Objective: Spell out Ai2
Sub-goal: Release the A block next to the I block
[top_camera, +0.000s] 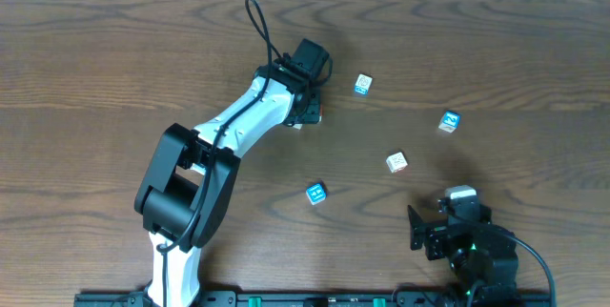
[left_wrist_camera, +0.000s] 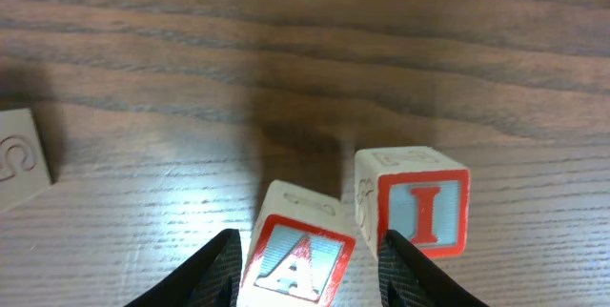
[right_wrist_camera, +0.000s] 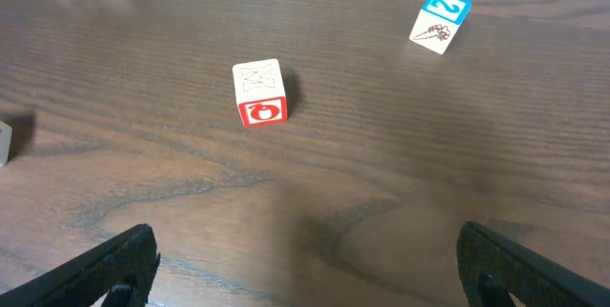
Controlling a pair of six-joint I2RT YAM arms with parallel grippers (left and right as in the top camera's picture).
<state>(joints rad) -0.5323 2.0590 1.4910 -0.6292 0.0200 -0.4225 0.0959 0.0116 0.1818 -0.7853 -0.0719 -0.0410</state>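
The table (top_camera: 95, 50) is seen from straight above. Wrist views are angled low; the 2 block (top_camera: 450, 121) is shared with the right.

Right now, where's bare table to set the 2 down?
Bare: table left of the left arm, and the far edge. Crowded: left claw straddles A, I right beside it; 2 and three more blocks scatter across the right half.

The red-bordered wooden A cube (left_wrist_camera: 295, 261) and the pale wooden cube (left_wrist_camera: 21, 159) left of it are cut off by picture edges.
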